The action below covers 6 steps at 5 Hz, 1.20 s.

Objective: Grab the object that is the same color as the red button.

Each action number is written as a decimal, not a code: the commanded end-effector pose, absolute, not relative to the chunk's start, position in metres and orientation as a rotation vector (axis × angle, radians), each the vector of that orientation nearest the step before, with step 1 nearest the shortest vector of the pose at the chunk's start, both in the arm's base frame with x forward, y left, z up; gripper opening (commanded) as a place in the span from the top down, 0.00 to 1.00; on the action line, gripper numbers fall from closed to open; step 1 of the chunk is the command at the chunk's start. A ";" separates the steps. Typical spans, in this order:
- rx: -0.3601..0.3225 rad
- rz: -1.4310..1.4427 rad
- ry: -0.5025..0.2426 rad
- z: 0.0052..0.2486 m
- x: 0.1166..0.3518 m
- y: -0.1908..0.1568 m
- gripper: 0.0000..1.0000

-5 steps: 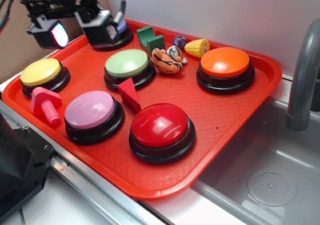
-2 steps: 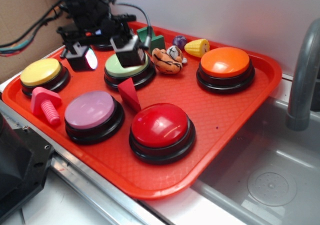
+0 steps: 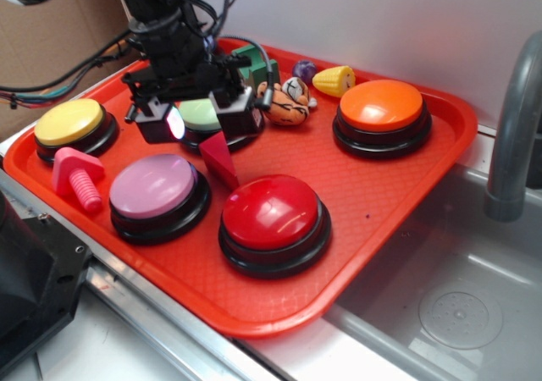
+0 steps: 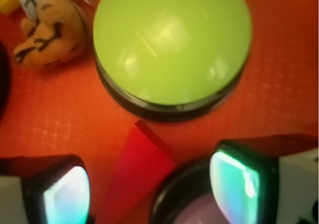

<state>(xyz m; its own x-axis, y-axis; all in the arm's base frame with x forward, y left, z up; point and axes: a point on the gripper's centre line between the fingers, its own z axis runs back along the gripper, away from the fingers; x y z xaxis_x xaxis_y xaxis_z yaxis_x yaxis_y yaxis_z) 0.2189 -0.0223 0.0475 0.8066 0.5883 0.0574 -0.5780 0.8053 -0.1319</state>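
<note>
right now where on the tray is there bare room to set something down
Bare tray lies between the red button and the orange button, out to the right rim. It is crowded around the gripper, red wedge and green button.

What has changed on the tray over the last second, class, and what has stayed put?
The open gripper travelled from the tray's far-left corner forward, over the green button, to above the red wedge. It grasped nothing. The wedge, buttons and toys stayed in place.
</note>
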 end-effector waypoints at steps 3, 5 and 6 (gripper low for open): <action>-0.128 0.629 -0.112 0.031 0.223 -0.026 1.00; -0.123 0.657 -0.102 0.027 0.223 -0.025 1.00; -0.117 0.666 -0.123 0.037 0.223 -0.024 1.00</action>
